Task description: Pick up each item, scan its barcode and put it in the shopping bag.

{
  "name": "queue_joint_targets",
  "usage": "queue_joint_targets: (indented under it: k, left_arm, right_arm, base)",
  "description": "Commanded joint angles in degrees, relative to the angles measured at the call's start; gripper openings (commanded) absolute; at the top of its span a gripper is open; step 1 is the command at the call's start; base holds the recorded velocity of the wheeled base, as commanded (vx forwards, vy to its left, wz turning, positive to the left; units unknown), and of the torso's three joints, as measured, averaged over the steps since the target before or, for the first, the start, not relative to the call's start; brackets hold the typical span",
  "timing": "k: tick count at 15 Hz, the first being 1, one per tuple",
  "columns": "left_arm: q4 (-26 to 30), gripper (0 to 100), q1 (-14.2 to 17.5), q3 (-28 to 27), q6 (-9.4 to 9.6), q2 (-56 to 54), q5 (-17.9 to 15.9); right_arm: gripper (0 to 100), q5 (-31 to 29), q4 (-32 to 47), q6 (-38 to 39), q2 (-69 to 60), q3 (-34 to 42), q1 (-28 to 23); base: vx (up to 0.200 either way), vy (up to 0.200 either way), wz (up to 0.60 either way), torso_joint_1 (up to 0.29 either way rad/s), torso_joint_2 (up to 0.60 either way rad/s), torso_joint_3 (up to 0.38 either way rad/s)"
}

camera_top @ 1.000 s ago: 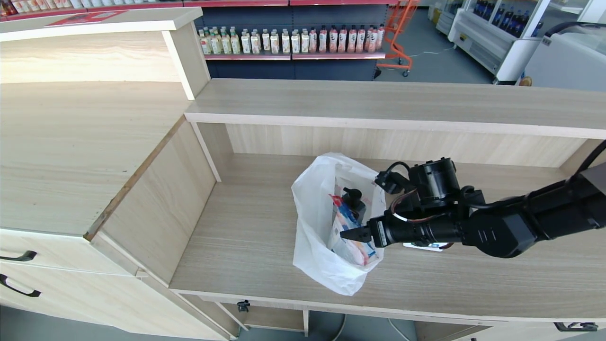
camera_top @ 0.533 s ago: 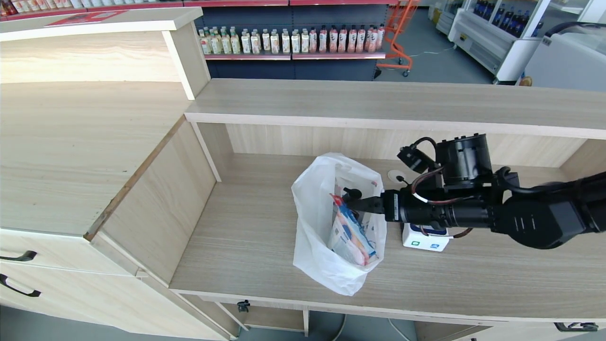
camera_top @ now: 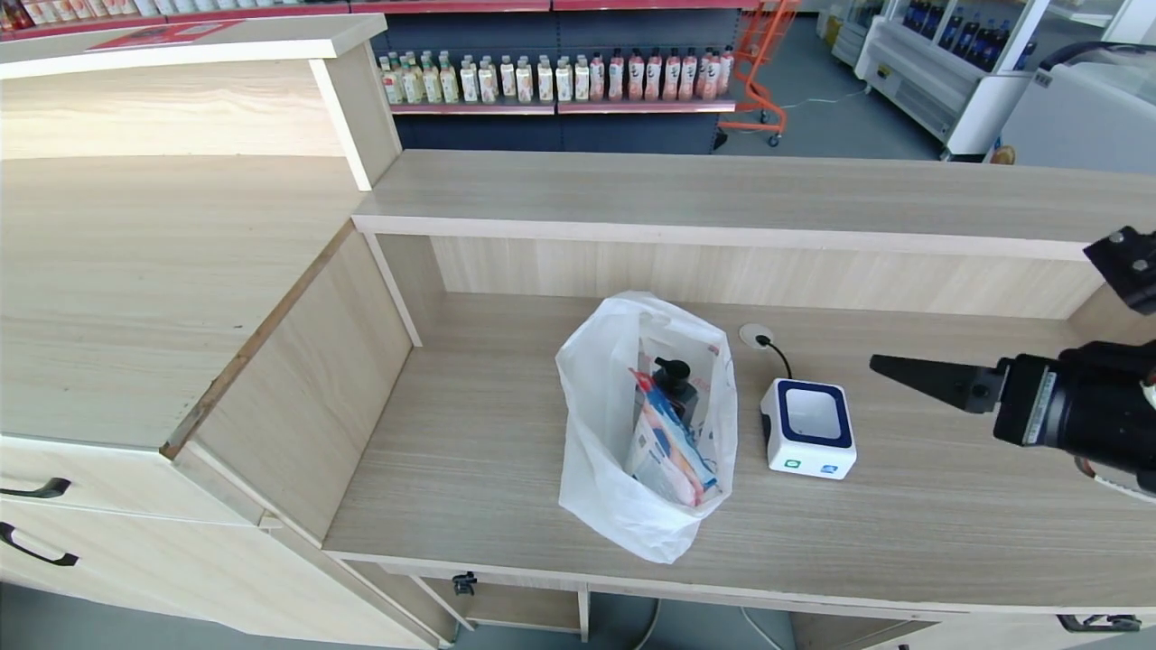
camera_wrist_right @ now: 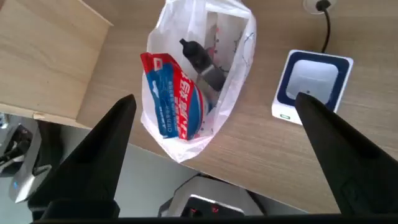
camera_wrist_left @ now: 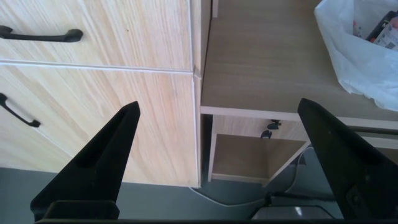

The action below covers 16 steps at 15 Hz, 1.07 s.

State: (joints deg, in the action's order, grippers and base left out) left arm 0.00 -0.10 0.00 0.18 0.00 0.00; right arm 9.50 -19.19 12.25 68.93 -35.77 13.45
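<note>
Pale wood drawer fronts (camera_wrist_left: 93, 68) nearest, with the left pincer (camera_wrist_left: 219, 106) hanging beside them, low by the front-left corner of the desk (camera_top: 470, 469), spread wide and holding nothing. Next, near the front edge, the white plastic shopping bag (camera_top: 591, 451), upright, mouth open; inside, a red-and-blue packet (camera_top: 668, 442) leaning against a dark pump bottle (camera_top: 675, 379). Just beside the bag, to its right, the barcode scanner (camera_top: 808, 426), corded to a desk port (camera_top: 755, 336) behind. Over the desk's right side, apart from the scanner, the right pincer (camera_wrist_right: 212, 102), also spread wide and empty. Judged far along: at least two items bagged, none in hand; whether more remain, impossible to tell.
</note>
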Motion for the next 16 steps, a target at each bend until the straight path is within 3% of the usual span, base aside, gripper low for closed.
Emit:
queue_joint_targets:
  k: [1,2,3,5,6,7,11,12,13,16]
  left_arm:
    - [0.00,100,0.01,0.00,-0.01,0.09,0.00]
    - [0.00,100,0.01,0.00,-0.01,0.09,0.00]
    - [0.00,100,0.01,0.00,-0.01,0.09,0.00]
    - [0.00,100,0.01,0.00,-0.01,0.09,0.00]
    - [0.00,100,0.01,0.00,-0.01,0.09,0.00]
    - [0.00,100,0.01,0.00,-0.01,0.09,0.00]
    - [0.00,100,0.01,0.00,-0.01,0.09,0.00]
    - [0.00,100,0.01,0.00,-0.01,0.09,0.00]
    - [0.00,100,0.01,0.00,-0.01,0.09,0.00]
    - [0.00,100,0.01,0.00,-0.01,0.09,0.00]
  right_arm:
    - [100,-10.46,0.29,-4.78,-33.24,30.14,-5.36]
    - [100,-11.69,0.47,-5.40,-40.19,35.33,-5.71]
    - [100,-13.80,3.28,-6.27,-45.46,35.77,-6.59]
    - [100,-13.63,21.12,-8.74,-60.49,35.15,-11.42]
    - [100,-10.29,22.79,-9.35,-63.65,34.01,-10.55]
    - [100,-10.64,19.89,-12.25,-64.62,35.59,-10.37]
    - [100,-14.07,21.91,-9.09,-64.53,35.33,-10.46]
    - [100,-14.07,22.00,-9.61,-68.05,35.24,-13.01]
    - [0,-13.89,22.26,-11.11,-68.93,35.24,-13.36]
    - [0,-14.07,22.26,-9.97,-68.93,35.24,-13.36]
  base:
    - [0.000,0.000,0.00,0.000,0.00,0.000]
    - [0.000,0.000,0.00,0.000,0.00,0.000]
    - [0.000,0.000,0.00,0.000,0.00,0.000]
    - [0.000,0.000,0.00,0.000,0.00,0.000]
    - [0.000,0.000,0.00,0.000,0.00,0.000]
    - [0.000,0.000,0.00,0.000,0.00,0.000]
    - [0.000,0.000,0.00,0.000,0.00,0.000]
    - [0.000,0.000,0.00,0.000,0.00,0.000]
    - [0.000,0.000,0.00,0.000,0.00,0.000]
    - [0.000,0.000,0.00,0.000,0.00,0.000]
